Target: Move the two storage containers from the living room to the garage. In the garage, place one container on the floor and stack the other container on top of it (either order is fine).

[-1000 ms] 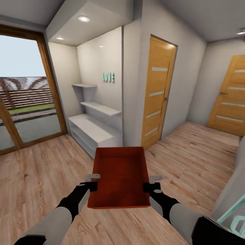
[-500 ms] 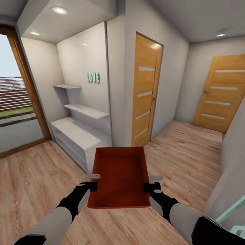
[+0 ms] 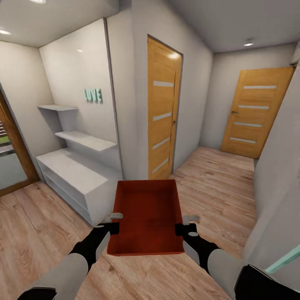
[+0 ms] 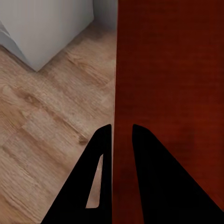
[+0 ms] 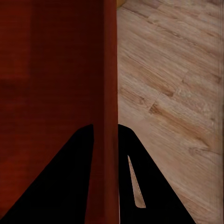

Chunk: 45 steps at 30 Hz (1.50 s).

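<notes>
Left gripper (image 3: 113, 222) pinches the left wall of the bin (image 3: 146, 216), one finger inside and one outside, as the left wrist view (image 4: 122, 133) shows. Held level above the plank floor (image 3: 37, 233), the bin sits between both arms, empty. Left of the bin stands a white low shelf unit (image 3: 71, 175), with two wall shelves (image 3: 85, 139) and teal "LOVE" letters (image 3: 93, 95) above it. Beyond the bin is a wooden door (image 3: 163, 112). Right of the bin, the right gripper (image 3: 186, 223) clamps the right wall the same way, seen close in the right wrist view (image 5: 105, 128). Farther right, past the bin, a second wooden door (image 3: 254, 112) closes the hallway's end.
</notes>
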Tool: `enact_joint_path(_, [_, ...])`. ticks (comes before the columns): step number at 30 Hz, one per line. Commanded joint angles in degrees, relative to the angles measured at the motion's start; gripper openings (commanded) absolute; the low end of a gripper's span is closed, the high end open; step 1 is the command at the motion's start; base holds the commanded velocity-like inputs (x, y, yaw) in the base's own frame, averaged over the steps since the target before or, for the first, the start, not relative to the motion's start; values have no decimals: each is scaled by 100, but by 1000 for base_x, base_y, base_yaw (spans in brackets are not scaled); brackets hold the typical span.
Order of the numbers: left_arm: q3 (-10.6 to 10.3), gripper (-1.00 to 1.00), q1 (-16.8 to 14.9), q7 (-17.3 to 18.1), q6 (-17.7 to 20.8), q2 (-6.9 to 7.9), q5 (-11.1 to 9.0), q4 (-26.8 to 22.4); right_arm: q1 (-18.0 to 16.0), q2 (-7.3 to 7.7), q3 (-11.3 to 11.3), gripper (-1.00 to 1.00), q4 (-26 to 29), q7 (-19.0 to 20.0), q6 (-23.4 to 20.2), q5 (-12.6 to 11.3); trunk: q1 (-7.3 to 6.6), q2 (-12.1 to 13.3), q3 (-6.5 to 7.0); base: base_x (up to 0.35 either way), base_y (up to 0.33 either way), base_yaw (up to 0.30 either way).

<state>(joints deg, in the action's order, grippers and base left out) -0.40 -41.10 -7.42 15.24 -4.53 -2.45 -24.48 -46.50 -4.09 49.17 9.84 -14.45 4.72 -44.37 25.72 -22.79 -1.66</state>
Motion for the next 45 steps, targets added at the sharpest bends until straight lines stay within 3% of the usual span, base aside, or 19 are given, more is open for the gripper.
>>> enact_joint_path(1, [5, -100, -4, -58, 40, 5, -19, -12, -8, 180, 14, -100, -351, -75, 38, -19, 7, -13, -13, 322, 0, -216])
enact_joint_path(45, [5, -100, -4, -58, 40, 5, -19, -4, -8, 180, 13, -100, -351, -75, 38, -19, 7, -13, -13, 322, 0, -216])
